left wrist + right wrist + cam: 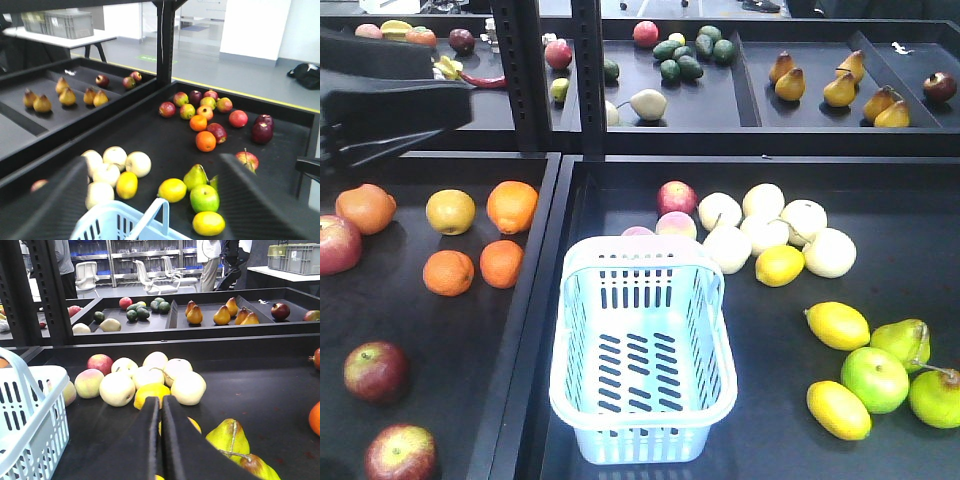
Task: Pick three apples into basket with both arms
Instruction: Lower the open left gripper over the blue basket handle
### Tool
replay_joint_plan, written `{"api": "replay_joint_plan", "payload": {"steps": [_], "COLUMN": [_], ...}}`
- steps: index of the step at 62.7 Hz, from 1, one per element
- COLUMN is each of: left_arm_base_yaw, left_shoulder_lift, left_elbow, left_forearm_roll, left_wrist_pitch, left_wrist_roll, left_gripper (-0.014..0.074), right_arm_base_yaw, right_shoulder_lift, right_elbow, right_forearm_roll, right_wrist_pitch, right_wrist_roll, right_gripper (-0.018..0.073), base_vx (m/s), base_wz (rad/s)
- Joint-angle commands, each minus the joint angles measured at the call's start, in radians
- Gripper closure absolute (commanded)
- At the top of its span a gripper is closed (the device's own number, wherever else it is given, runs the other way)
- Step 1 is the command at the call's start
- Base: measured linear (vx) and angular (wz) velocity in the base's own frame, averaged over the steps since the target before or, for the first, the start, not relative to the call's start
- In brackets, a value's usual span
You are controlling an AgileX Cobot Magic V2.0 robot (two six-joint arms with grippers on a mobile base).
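Overall: nothing is done yet; 0 of 3 apples are in the basket, so by my judgement all 3 picks and drops are left.
Trays: the left tray (420, 330) holds apples and oranges (512, 205); the right tray (890, 200) holds the basket, pale round fruit, lemons (838, 325) and green fruit.
Basket: the basket (640, 435) stands upright at the left edge of the right tray, its slotted bottom bare, with no fruit inside.
Left arm: the left arm (390, 110) hangs above the far end of the left tray, clear of the fruit.
Left gripper: the left gripper (155, 210) is spread wide, with nothing between its fingers (50, 205); the basket rim lies well to its right.
Right gripper: the right gripper (161, 435) has its fingers pressed together on nothing, low over the right tray near the lemons; the front view does not show it.
Apples: 3 apples (375, 371) lie in the left tray, 2 near its front and 1 at its left edge, all well apart from the basket and untouched.
Next: probably the left arm goes first, since the apples lie on its side.
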Motion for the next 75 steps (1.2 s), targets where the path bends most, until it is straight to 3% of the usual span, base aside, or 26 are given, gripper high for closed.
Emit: {"api": "replay_joint_plan", "payload": {"steps": [1,9,33,56,75], "left_arm_base_yaw": [-0.023,-0.079,-0.229,-0.298,-0.308], "left_shoulder_lift": [0.054,0.157,0.439,0.605,0.662], "left_elbow": [-0.064,-0.116,-0.194,-0.194,-0.194], "left_forearm_roll": [0.021,0.021,0.021,0.021,0.021], "left_wrist_pitch": [-0.007,-0.04,-0.005,-0.019,-0.005], "left_wrist_roll": [-0.027,0.004,0.286,0.337,0.369], "left_gripper": [-0.0018,0.0015,0.0101,0.0101,0.0101], "right_arm_base_yaw": [-0.005,-0.005,-0.005,-0.005,-0.005], "right_shoulder_lift": [-0.001,-0.001,-0.001,-0.001,-0.001], "right_elbow": [0.014,0.014,0.014,0.014,0.014], "right_forearm_roll": [-0.002,-0.002,-0.002,-0.002,-0.002], "right_wrist_pitch": [-0.072,-0.072,-0.072,-0.072,-0.072], "right_wrist_roll": [-0.005,-0.005,-0.005,-0.005,-0.005], "right_gripper": [0.0564,0.0564,0.0564,0.0564,0.0564], "base_vx": [0.0,0.0,0.0,0.0,0.0], "base_wz": [0.0,0.0,0.0,0.0,0.0]}}
